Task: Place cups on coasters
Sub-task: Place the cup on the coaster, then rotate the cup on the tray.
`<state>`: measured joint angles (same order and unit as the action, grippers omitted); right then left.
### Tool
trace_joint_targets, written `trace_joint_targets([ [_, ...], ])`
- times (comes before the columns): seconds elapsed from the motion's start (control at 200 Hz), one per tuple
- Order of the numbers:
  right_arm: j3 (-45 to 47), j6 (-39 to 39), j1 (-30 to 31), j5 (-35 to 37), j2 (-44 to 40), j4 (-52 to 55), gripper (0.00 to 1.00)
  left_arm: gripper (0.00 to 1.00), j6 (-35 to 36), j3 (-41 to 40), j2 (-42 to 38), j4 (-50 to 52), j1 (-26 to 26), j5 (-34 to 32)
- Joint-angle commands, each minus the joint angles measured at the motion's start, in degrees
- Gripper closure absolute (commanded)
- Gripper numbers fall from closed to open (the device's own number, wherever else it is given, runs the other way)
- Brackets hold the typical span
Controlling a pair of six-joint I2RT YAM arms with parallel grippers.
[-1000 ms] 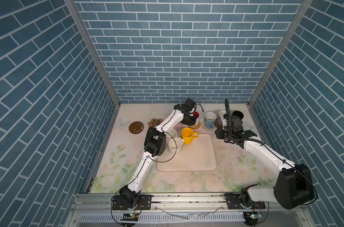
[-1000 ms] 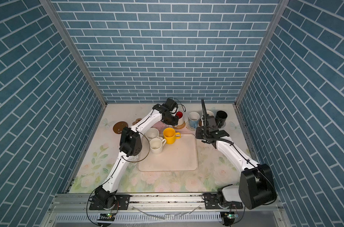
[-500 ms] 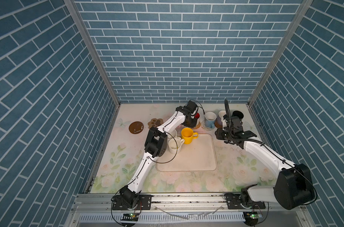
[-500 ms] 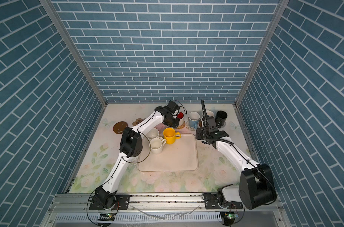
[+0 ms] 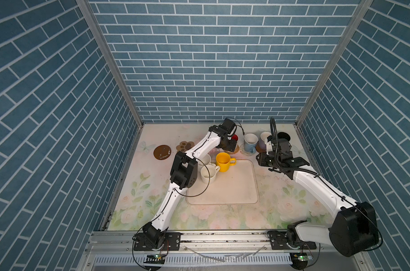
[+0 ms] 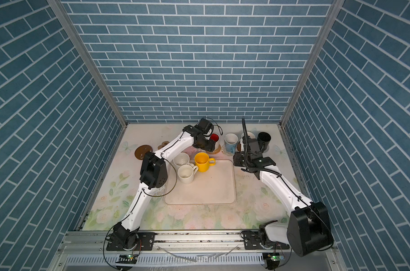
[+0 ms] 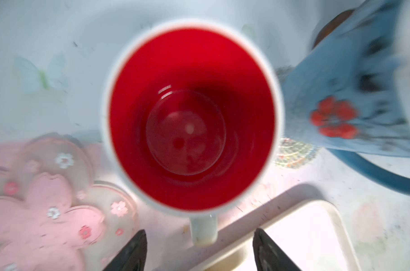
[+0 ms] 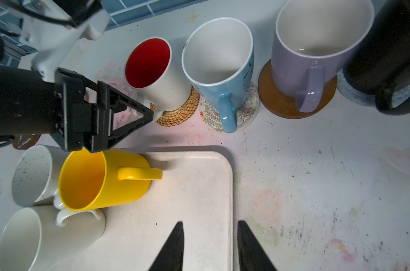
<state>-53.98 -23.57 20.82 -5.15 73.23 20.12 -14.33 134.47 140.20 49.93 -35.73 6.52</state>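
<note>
Mug with red lining [image 8: 157,77], white outside, stands upright on the woven rattan coaster [image 8: 180,110] at the far side of the table, leftmost in a row of four seated mugs. To its right are the light blue mug [image 8: 219,70] on a pale woven round [image 8: 246,110], the lavender mug [image 8: 312,54] on a brown disc [image 8: 276,101], and the black mug [image 8: 387,54] on a grey-white round [image 8: 349,93].

Left gripper [image 7: 201,250] is at the near side of the red-lined mug, below the rim, jaws parted on either side of its handle and clear of it, holding nothing. Right gripper [image 8: 211,246] hangs over the far-right edge of the cream tray [image 8: 199,199], jaws apart and empty.

Yellow mug [image 8: 105,178], speckled cream mug [image 8: 32,173] and plain cream mug [image 8: 35,237] cluster at the tray's far-left corner, not yet on coasters. Pink flower coaster [image 7: 42,206] lies just left of the rattan one. Paw coaster [image 5: 184,146] and a bare dark disc [image 5: 162,152] lie farther left.

The mugs look like glazed ceramic: rigid, fairly heavy, smooth, and likely to chip if knocked. The handle, or the wall pinched across the rim, seems the surest hold. The yellow mug's handle points right.
</note>
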Motion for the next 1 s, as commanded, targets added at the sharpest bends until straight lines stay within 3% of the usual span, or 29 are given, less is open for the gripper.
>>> trace_joint_targets([
  [0.0, 1.9, 0.2, -0.1, -3.4, -2.4, 0.1, 0.60, 0.27, 0.2, -1.3, -5.0, -1.3, -0.3, -1.2],
  [0.255, -3.4, -0.2, 0.3, -6.9, 1.6, 2.5, 0.58, 0.23, 1.1, -8.0, -15.6, -2.6, -0.3, -3.1],
  [0.66, -14.9, -1.0, 5.1, -4.1, 15.4, 1.2, 0.59, 0.21, -1.8, -46.1, -45.9, -12.5, -0.2, -6.0],
  [0.92, -23.9, -1.0, 7.0, -3.3, 26.1, 1.7, 0.61, 0.21, -5.1, -63.0, -60.5, -11.3, -0.2, -7.2],
  [0.995, -25.7, -1.1, 7.0, -3.0, 28.1, 1.8, 0.66, 0.21, -5.3, -67.2, -64.6, -10.1, -0.1, -8.2],
])
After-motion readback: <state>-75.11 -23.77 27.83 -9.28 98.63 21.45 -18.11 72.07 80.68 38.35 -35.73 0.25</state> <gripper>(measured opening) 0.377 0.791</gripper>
